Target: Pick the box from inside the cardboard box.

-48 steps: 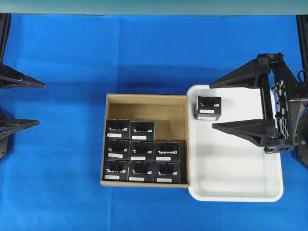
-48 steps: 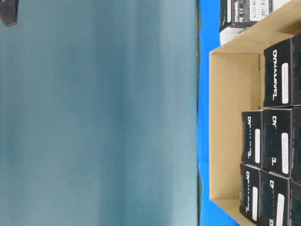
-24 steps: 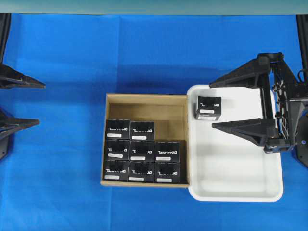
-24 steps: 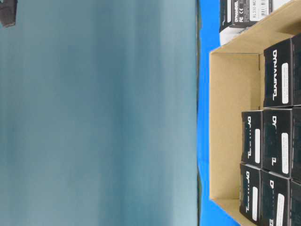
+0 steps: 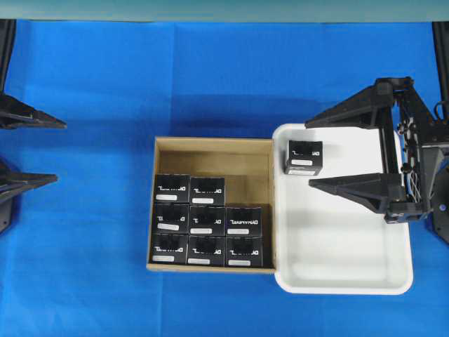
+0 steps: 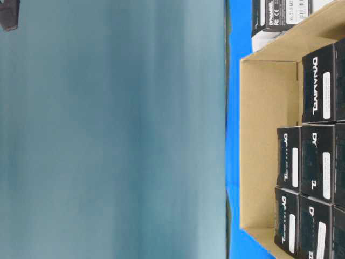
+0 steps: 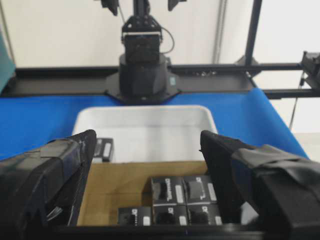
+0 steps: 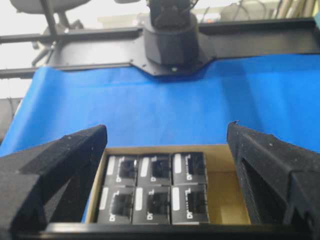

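The brown cardboard box (image 5: 210, 146) sits mid-table and holds several small black boxes (image 5: 208, 219) with white labels, packed toward its near side. One more black box (image 5: 304, 156) lies in the far left corner of the white tray (image 5: 337, 239). My right gripper (image 5: 309, 155) hangs open above that tray corner, with its fingers spread wider than the box below and nothing held. My left gripper (image 5: 61, 152) stands open at the table's left edge, far from the carton. The left wrist view shows the carton (image 7: 120, 175) and the tray (image 7: 145, 117) between the empty fingers.
A blue cloth (image 5: 210, 77) covers the table. The tray touches the carton's right wall. The carton's back strip and one spot at its right are bare cardboard (image 5: 249, 175). The arm bases stand at the far ends, one (image 7: 142, 75) in the left wrist view and one (image 8: 172, 40) in the right.
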